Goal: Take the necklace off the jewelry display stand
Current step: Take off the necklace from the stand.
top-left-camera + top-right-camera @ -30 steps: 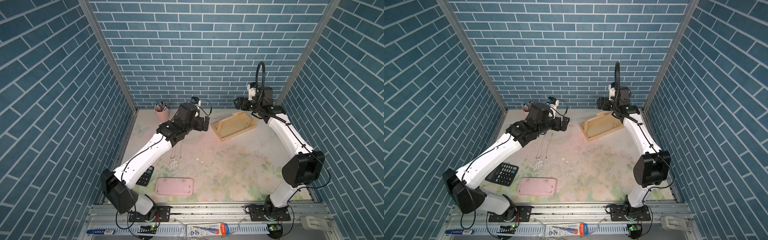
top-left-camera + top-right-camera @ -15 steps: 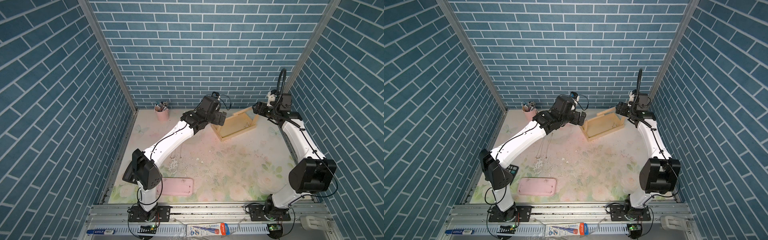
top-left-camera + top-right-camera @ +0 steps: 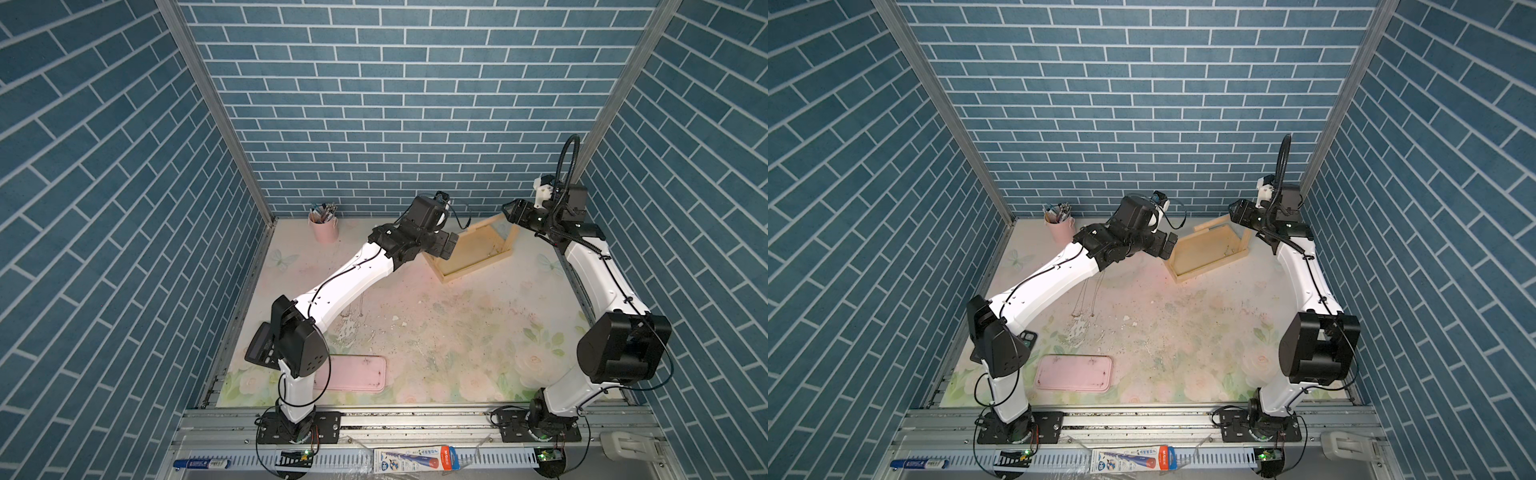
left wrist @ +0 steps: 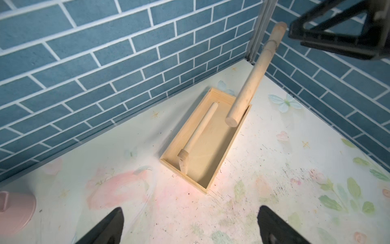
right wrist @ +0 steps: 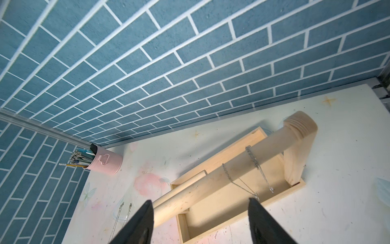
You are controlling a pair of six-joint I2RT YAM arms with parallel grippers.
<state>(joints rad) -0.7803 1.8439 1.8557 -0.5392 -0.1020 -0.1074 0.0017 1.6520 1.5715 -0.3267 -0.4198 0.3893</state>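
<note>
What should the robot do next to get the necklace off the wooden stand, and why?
Probably ease the right end effector forward to the necklace and close on its chain. In the right wrist view its jaws stand open, holding nothing, and the chain is looped over the top bar of the jewelry display stand. The bar's near end looks free, so the chain could slide off there.

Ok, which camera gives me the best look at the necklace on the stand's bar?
The right wrist view: the necklace shows clearly, its chain draped over the top bar. The left wrist view shows the top bar but no visible chain. In both top views the jewelry display stand is too small to show it.
</note>
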